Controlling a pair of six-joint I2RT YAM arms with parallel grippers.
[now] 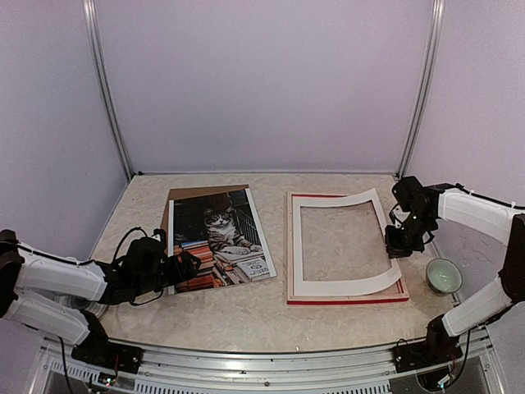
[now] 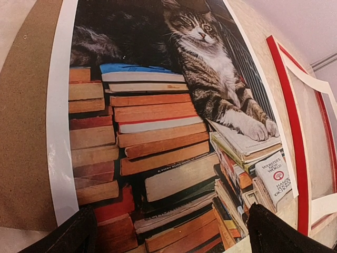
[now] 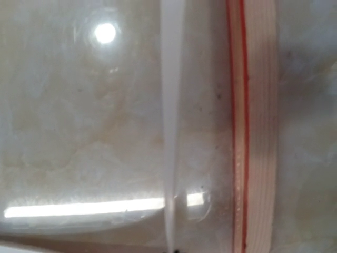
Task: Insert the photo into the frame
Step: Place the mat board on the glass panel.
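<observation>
Table [image 1: 246, 316] | left pincer [image 1: 191, 268] wide, empty, over photo [image 1: 220, 230] | right pincer [image 1: 404, 244] closed, tips hidden

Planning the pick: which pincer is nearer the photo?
Left. The left pincer sits open at the lower-left edge of the photo. The right pincer is across the table at the right side of the frame, shut on the white mat.

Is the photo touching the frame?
Apart. The top view shows a strip of bare table between the photo and the frame.
</observation>
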